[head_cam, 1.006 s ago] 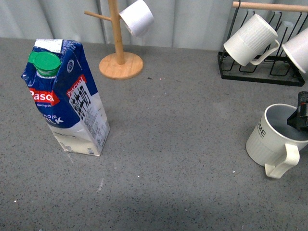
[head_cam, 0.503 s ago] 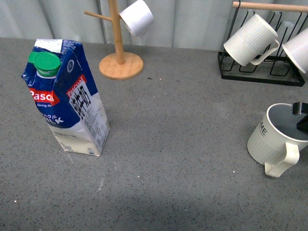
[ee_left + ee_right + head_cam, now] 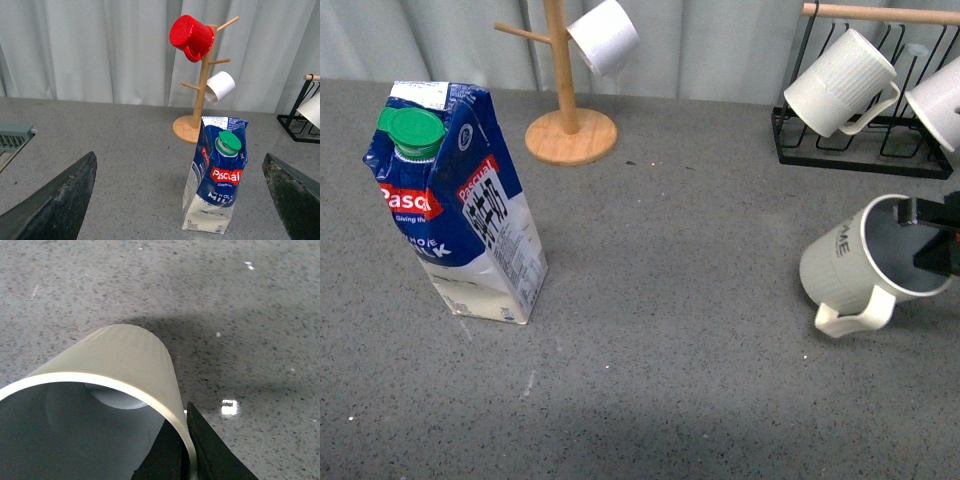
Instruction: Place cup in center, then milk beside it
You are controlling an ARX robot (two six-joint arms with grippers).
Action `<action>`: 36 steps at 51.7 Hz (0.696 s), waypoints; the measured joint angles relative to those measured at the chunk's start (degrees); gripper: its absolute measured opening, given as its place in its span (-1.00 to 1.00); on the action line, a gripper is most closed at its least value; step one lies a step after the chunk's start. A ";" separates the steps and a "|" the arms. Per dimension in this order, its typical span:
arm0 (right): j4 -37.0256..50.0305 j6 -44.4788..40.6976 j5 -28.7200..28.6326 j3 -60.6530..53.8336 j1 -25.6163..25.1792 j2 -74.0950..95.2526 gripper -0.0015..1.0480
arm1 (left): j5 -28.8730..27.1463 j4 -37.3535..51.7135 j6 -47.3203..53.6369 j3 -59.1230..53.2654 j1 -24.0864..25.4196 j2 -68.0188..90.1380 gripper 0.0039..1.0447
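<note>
1. Cup (image 3: 845,262) first: it sat at the right side of the grey table (image 3: 670,300), well off the middle, tipped over with its mouth facing right and its big handle hanging down toward me.
2. My right pincer (image 3: 932,238) was clamped on the cup's rim. The wrist view showed it plainly, with one finger inside the wall and one outside (image 3: 186,452).
3. From that same view, the cream smooth side (image 3: 125,360) threw a dark shadow on the table under it. I could not tell whether the base touched the surface.
4. Lettering ending "ME" faced the front camera, just under the lip.
5. Over to the milk (image 3: 460,215): upright on the left side of the table, green cap on top, well apart from the cup.
6. My left pincer (image 3: 178,156) hung wide apart and held nothing, with the milk (image 3: 216,192) in front of it.
7. Behind the carton stood a wooden mug tree (image 3: 565,100) carrying a small white cup (image 3: 605,35) and a red cup (image 3: 191,31).
8. Back right, a black rack (image 3: 860,140) held a whiter ribbed mug (image 3: 840,82).
</note>
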 joint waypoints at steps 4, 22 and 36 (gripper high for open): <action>-1.84 1.62 -1.03 3.23 2.97 0.35 -0.98 | 0.00 0.00 0.00 0.00 0.00 0.00 0.88; -11.98 5.66 -0.20 17.75 14.27 10.71 -0.98 | 0.00 0.00 0.00 0.00 0.00 0.00 0.88; -16.39 6.58 0.31 25.99 17.66 16.37 -0.98 | 0.00 0.00 0.00 0.00 0.00 0.00 0.88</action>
